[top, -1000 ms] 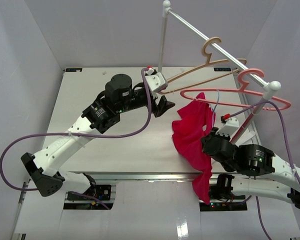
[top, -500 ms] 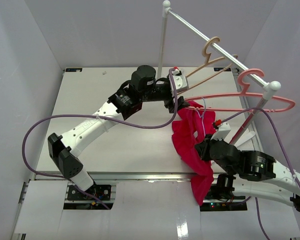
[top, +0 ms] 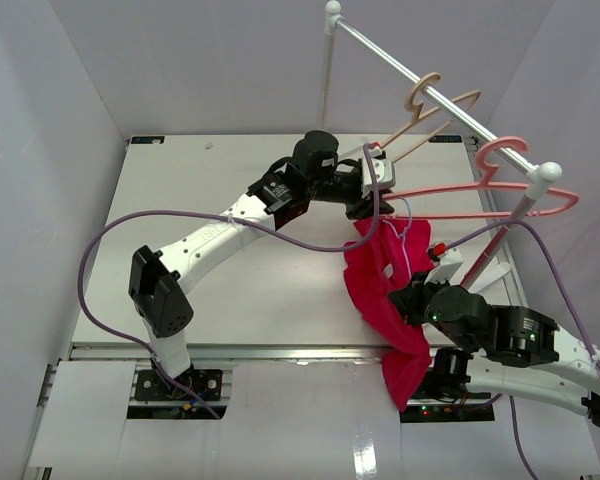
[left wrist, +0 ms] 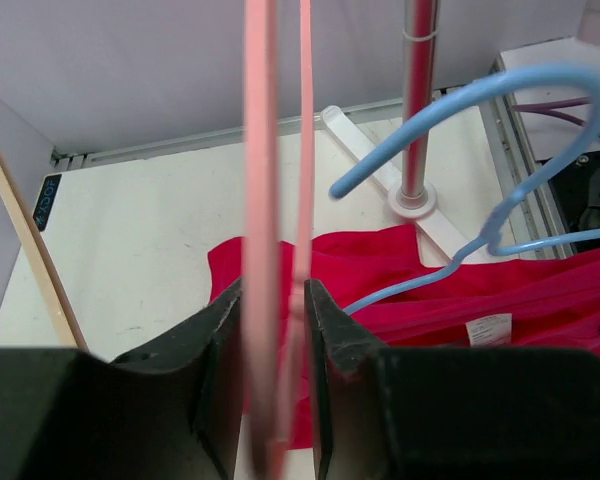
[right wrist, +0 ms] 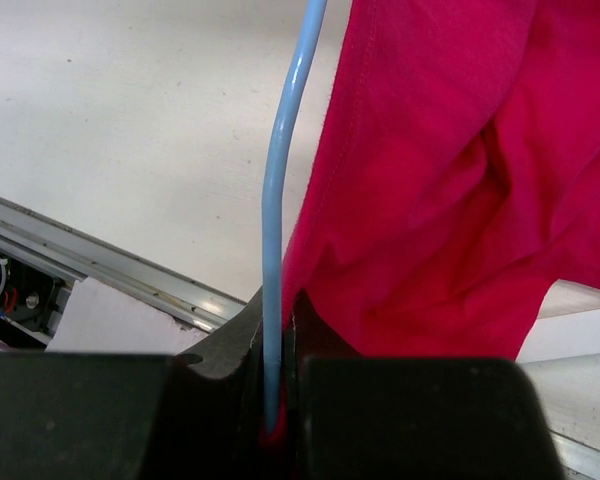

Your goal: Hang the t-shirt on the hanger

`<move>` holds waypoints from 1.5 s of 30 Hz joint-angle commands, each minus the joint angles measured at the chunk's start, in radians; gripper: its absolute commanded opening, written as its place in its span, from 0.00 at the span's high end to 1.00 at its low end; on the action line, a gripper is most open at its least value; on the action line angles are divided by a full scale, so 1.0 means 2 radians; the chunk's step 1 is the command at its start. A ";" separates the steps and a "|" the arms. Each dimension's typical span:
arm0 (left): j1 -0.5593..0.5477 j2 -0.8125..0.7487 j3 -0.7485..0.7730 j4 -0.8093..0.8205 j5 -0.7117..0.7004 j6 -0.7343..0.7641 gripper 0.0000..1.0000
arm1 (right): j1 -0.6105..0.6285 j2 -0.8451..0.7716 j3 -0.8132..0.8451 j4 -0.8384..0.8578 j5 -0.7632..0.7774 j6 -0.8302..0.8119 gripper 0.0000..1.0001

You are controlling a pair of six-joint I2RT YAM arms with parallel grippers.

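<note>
In the overhead view the left jaws, at upper centre, are closing on the pink hanger [left wrist: 260,200], whose bars rise between them in the wrist view. The t-shirt [top: 375,285] lies beyond those jaws, not between them. It hangs right of centre, over the bench's [top: 180,220] front edge. At lower right the right jaws are closed on the blue hanger [right wrist: 271,260], with red cloth bunched just right of the wire and touching them.
</note>
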 commanded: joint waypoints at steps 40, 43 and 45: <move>0.035 -0.032 -0.047 0.055 -0.241 -0.147 0.99 | 0.001 0.039 0.120 0.082 0.379 -0.007 0.92; 0.035 -0.038 -0.054 0.059 -0.234 -0.150 0.92 | 0.001 0.062 0.141 0.082 0.410 0.000 0.92; 0.035 -0.044 -0.062 0.063 -0.227 -0.153 0.90 | 0.001 0.073 0.150 0.083 0.424 0.009 0.92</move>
